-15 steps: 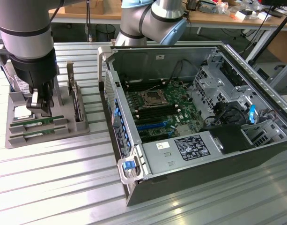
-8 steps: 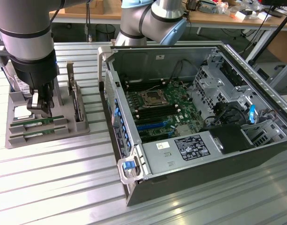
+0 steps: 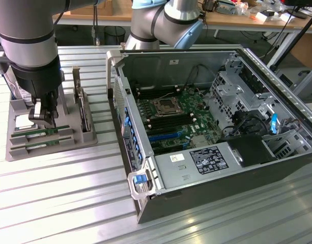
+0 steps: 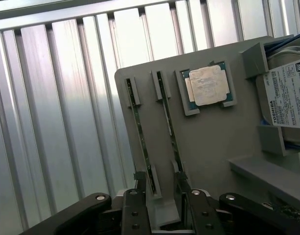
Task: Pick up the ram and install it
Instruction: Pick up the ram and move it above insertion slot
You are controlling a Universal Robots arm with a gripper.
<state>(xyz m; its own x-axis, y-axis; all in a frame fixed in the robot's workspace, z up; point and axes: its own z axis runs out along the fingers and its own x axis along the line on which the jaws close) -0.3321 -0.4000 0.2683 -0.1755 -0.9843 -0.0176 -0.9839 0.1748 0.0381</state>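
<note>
Wrist view — fingers (image 4: 136, 213) partly open, just over the ram (image 4: 142, 141).

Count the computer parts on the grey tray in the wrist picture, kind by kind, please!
Ram sticks: 2
Processor chip: 1
Hard drive: 1
Expansion card: 1
Total: 5

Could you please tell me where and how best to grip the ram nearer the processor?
Take the ram at mid-length by its flat faces, coming straight down from above: it stands on edge in the tray's slot, ends held, so only its upper edge is free.
</note>
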